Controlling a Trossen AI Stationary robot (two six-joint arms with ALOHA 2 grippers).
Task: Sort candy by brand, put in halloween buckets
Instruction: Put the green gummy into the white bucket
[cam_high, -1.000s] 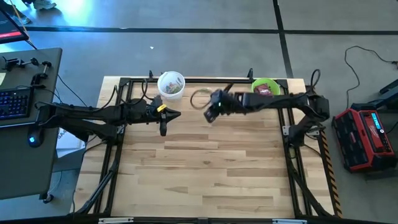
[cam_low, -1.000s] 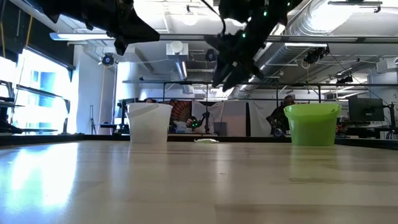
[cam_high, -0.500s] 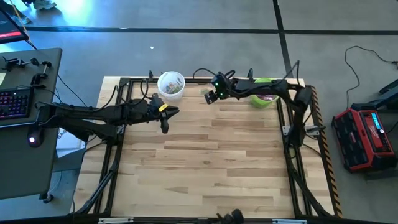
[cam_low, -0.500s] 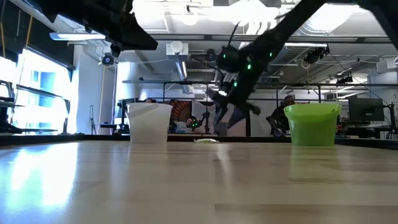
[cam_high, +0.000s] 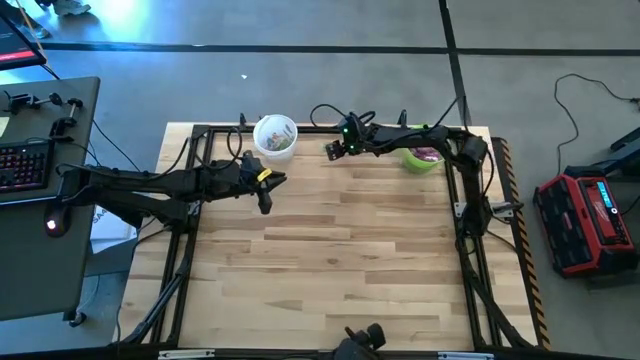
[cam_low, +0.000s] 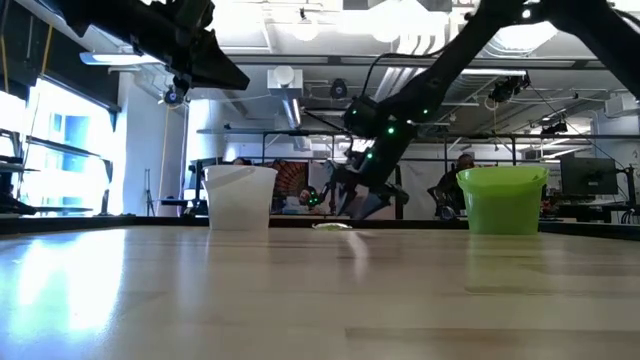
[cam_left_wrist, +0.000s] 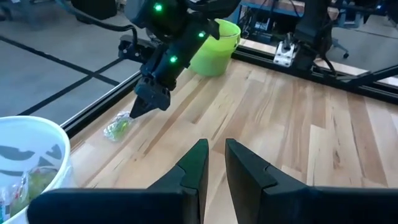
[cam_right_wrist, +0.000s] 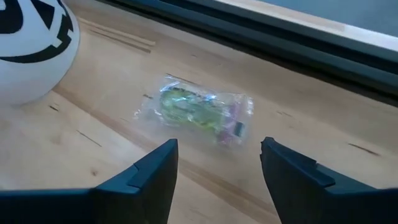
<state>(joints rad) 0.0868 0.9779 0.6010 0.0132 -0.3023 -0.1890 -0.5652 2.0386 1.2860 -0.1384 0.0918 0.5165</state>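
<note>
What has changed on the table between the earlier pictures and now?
The right gripper swung toward the table's far edge and came down, open, over the green clear-wrapped candy between the buckets; nothing gripped yet. The left gripper stayed beside the white bucket, slightly parted. The candy, white bucket and green bucket did not move.

— Right gripper (cam_right_wrist: 217, 163)? Stretched toward nine o'clock, dipped low, fingers spread wide.
— And left gripper (cam_left_wrist: 212, 163)? Reaching toward three o'clock, raised, fingers (cam_left_wrist: 194, 165) parallel with a narrow gap between them, pinching nothing visible.
</note>
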